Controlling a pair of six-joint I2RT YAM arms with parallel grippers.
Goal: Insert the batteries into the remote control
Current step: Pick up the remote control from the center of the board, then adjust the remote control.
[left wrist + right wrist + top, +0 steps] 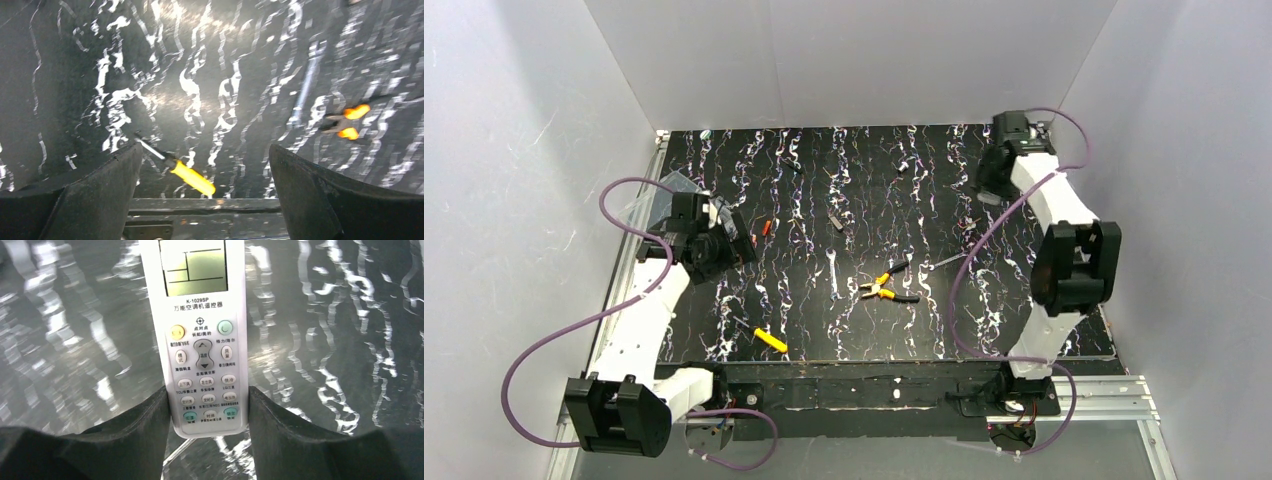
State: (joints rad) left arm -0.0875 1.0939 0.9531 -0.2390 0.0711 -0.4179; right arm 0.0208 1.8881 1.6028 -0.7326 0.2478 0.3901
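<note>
The remote control [202, 340], buttons toward the camera, is clamped at its lower end by the right gripper [207, 395]; loading looks not yet begun.
It fills the centre of the right wrist view and reads "K-1029SP" above Chinese text. The left gripper [204, 150] gapes wide and empty near a red-orange battery [767, 227], centre-left in the top view.

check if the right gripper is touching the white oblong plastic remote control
Touching. Right wrist view: fingers of the right gripper press both side edges of the remote control, no gap showing.
</note>
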